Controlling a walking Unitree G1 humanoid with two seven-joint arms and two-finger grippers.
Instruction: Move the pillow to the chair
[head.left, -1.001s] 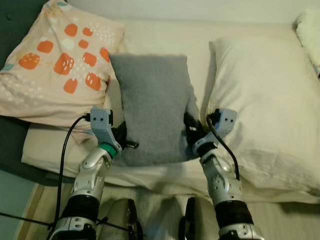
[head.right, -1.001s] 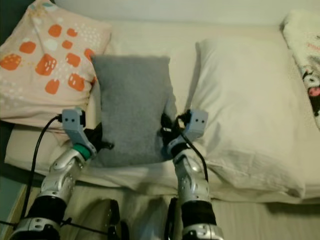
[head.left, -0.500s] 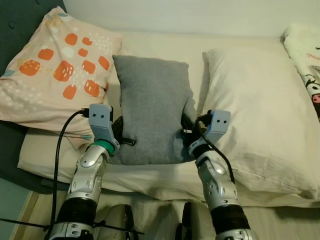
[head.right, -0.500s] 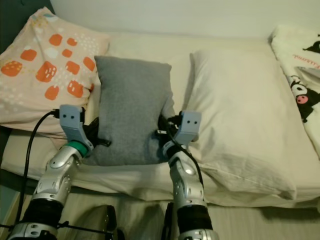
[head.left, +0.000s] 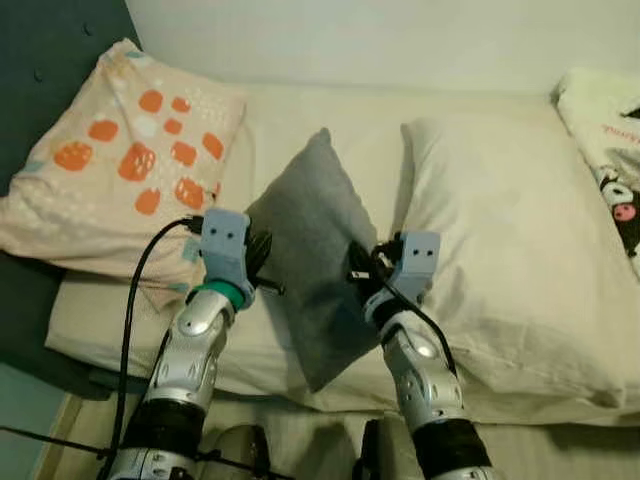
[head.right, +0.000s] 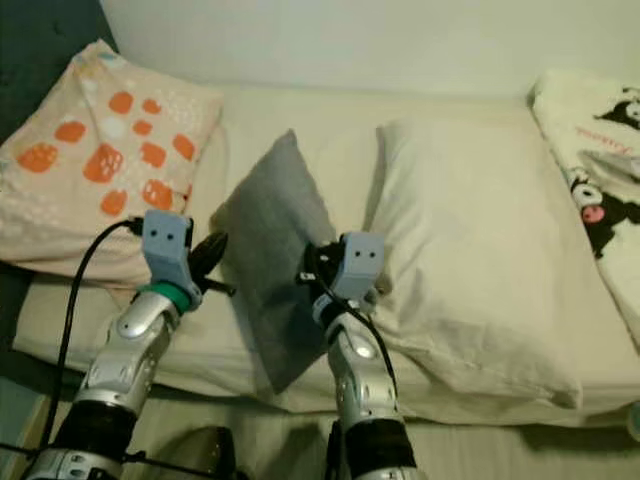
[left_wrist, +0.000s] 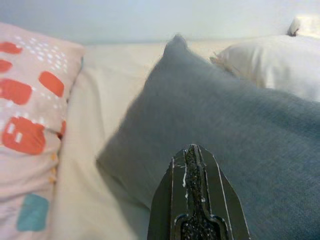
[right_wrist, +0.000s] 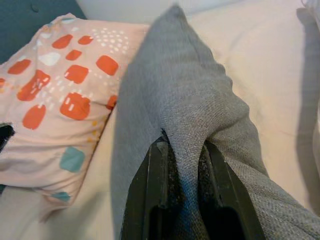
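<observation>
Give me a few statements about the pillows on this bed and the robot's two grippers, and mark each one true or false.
1. The right gripper pinches a fold of the grey pillow. True.
2. The grey pillow lies flat on the bed. False: it is tilted up, one corner pointing toward the wall.
3. The left gripper grips the orange-patterned pillow. False: its fingers are shut, pointing at the grey pillow.
4. The white pillow lies to the robot's right of the grey one. True.
5. The grey pillow rests on a chair. False: it is over the bed.
</observation>
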